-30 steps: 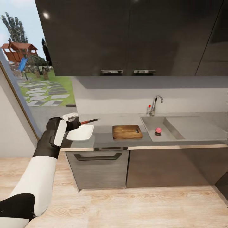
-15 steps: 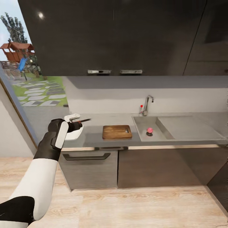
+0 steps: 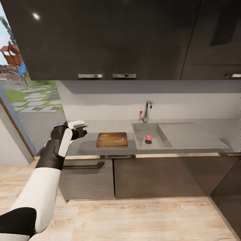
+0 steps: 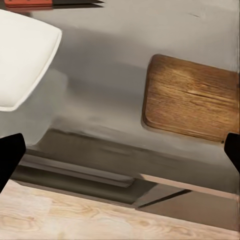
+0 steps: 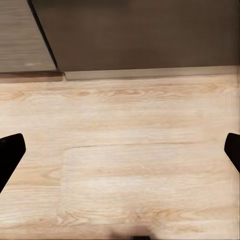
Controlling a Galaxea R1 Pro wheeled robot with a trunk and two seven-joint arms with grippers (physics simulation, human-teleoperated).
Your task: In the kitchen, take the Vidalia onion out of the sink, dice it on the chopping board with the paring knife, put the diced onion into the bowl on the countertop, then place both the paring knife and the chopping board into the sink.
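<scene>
Beyond my raised left gripper point(image 3: 78, 129): chopping board point(image 3: 112, 139), then sink point(image 3: 140, 129) holding the onion point(image 3: 148, 137).
My view has swung rightward within a second; both grippers, fingers spread, carry nothing. The bowl point(image 4: 22, 57) and paring knife point(image 4: 50, 4) lie beside the left one, so I'm approaching the onion.

Brown wooden rectangular chopping board point(image 3: 112, 139): one. Small pink round onion point(image 3: 148, 137): one. White square dish point(image 4: 22, 57): one. Reddish-handled knife point(image 4: 50, 3): one. Chrome curved tap point(image 3: 146, 110): one.
</scene>
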